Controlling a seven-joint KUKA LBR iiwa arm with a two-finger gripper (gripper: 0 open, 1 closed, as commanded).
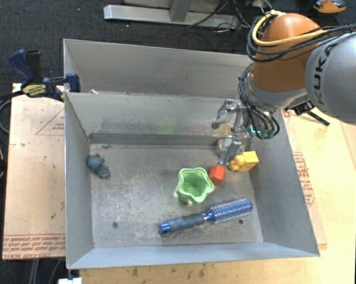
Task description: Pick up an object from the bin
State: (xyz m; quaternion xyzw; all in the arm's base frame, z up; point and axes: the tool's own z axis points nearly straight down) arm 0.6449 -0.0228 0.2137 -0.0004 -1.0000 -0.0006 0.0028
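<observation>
My gripper (223,139) hangs over the back right part of the bin, open, with nothing between its fingers. A small yellow block (244,161) lies just right of the nearer fingertip (226,152), close to it. A small orange-red piece (217,174) sits just in front of that fingertip. A light green flower-shaped cup (194,185) stands a little further forward and to the left.
A blue brush (206,217) with a bristled head lies slanted near the front wall. A grey-blue lump (98,165) rests by the left wall. The arm with its orange cover and cables reaches in over the right rim.
</observation>
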